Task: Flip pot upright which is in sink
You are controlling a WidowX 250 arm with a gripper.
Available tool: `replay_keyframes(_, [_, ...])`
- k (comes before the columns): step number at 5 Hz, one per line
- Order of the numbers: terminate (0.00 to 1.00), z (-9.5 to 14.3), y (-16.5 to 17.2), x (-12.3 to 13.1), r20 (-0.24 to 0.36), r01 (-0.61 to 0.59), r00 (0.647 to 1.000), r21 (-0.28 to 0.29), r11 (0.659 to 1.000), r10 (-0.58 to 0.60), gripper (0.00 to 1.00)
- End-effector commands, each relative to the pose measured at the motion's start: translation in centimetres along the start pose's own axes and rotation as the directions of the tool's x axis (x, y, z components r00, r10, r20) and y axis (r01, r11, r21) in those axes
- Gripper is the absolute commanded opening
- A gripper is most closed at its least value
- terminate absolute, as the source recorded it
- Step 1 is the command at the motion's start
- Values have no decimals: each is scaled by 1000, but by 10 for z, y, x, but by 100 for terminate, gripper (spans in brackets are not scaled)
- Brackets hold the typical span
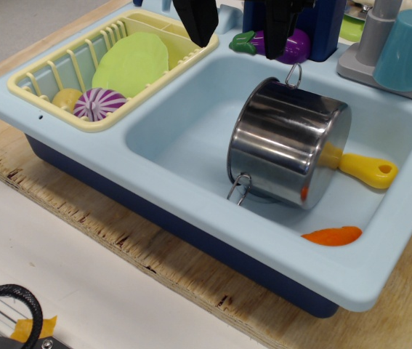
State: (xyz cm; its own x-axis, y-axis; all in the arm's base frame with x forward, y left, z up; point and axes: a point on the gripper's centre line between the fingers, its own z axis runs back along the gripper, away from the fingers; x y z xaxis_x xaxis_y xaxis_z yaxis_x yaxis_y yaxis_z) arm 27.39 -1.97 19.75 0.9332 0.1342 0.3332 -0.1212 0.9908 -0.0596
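The shiny steel pot [293, 145] lies on its side in the basin of the light blue sink [184, 131], tilted. One wire loop handle points up at the back and the other sits low at the front left. My gripper [238, 29] hangs above the back edge of the sink, just behind and above the pot. Its two black fingers [198, 22] are spread wide apart and hold nothing. It is not touching the pot.
A yellow utensil handle [365, 169] sticks out from behind the pot, and an orange toy piece [333, 235] lies at the basin's front right. A yellow dish rack [46, 73] holds a green plate and a striped ball. A purple eggplant [296, 45] and a blue cup [407, 47] stand at the back.
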Motion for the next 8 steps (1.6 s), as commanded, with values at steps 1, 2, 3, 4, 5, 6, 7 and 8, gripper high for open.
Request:
replay_keyframes(1, [0, 0, 0, 0, 0, 0, 1000, 0, 1000, 0, 100])
replay_keyframes(2, [0, -3, 13, -3, 23, -91, 995, -140, 986, 95, 100])
replay_keyframes(3, [0, -11, 22, -3, 12, -148, 987, -284, 947, 158, 100])
replay_keyframes(4, [0, -22, 19, -4, -2, -176, 982, -378, 909, 190, 100])
replay_keyframes(5, [0, -34, 11, -5, -34, -185, 981, -431, 883, 189, 100])
replay_keyframes(6, [0, -43, 4, -8, -48, -195, 980, -455, 869, 194, 100])
replay_keyframes(7, [0, -53, -4, -11, -68, -202, 979, -485, 851, 194, 100])
replay_keyframes(8, [0, -55, -17, -14, -67, -209, 977, -526, 824, 205, 100])
